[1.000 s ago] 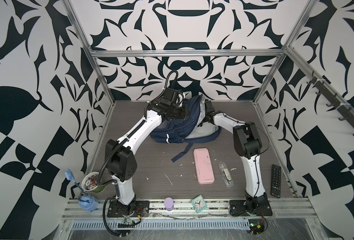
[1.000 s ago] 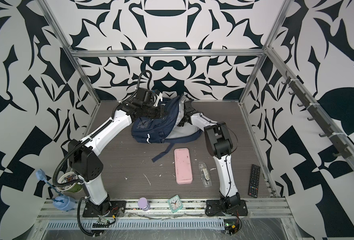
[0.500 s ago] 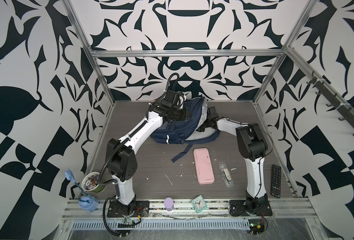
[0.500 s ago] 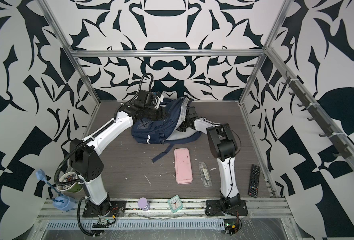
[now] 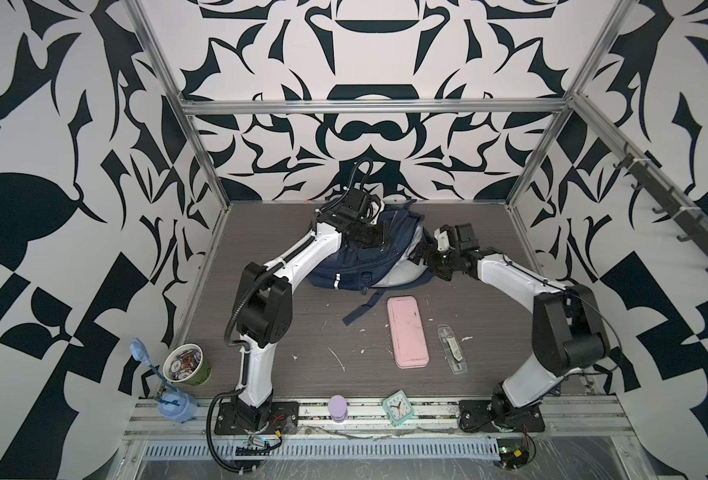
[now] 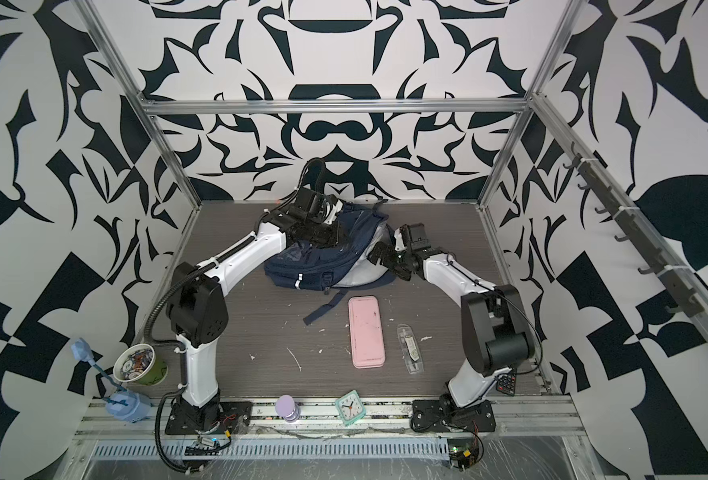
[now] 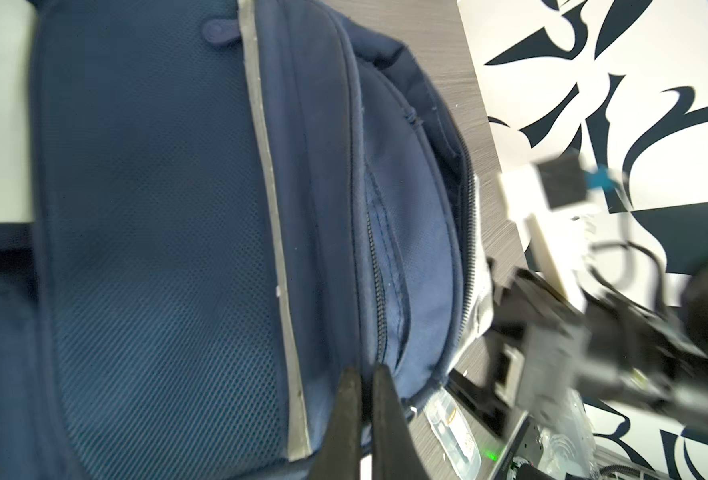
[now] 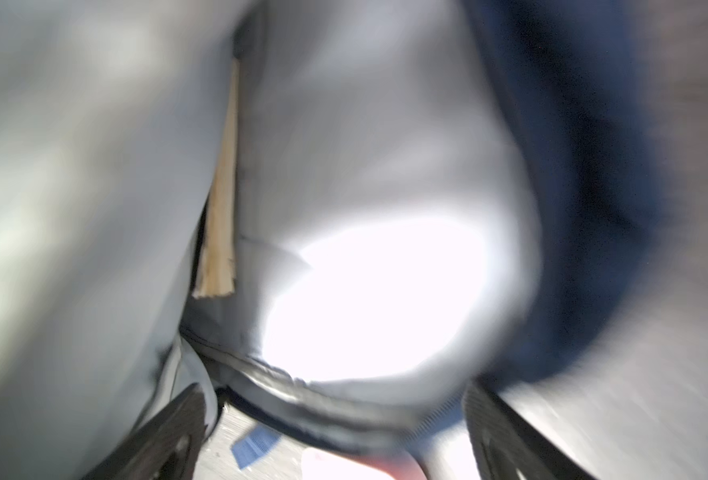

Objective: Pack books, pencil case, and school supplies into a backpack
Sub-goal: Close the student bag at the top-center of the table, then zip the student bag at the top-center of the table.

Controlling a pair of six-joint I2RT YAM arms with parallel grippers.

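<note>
**Left gripper (image 7: 365, 370).** My two black fingers (image 7: 346, 415) are pressed almost together. They pinch a thin fold of the large navy blue fabric backpack (image 5: 360, 266), right beside one of its zip lines. In both top views this gripper sits on the top of the backpack, which lies on the grey wood-grain table (image 5: 302, 332) near the back wall.

**Right gripper (image 8: 331, 419).** My fingers (image 8: 169, 428) are spread wide and grip nothing. The dark rim of the backpack's opening runs across the gap between them, with pale grey lining behind it. I cannot tell whether either finger touches the rim. The right wrist view is heavily blurred. In both top views this gripper is at the backpack's open side, on my right.

**Inside the backpack.** A narrow tan strip (image 8: 219, 208) stands against the grey lining. It is too blurred to identify.

**Items outside the backpack.**
- The flat pale pink oblong pencil case (image 5: 407, 332) lies on the table on the near side of the backpack. It is just beyond the backpack's loose strap and apart from it.
- The small narrow clear plastic packet (image 5: 451, 349) also lies on the near side of the backpack, slightly farther off and further to my right than the case.
</note>
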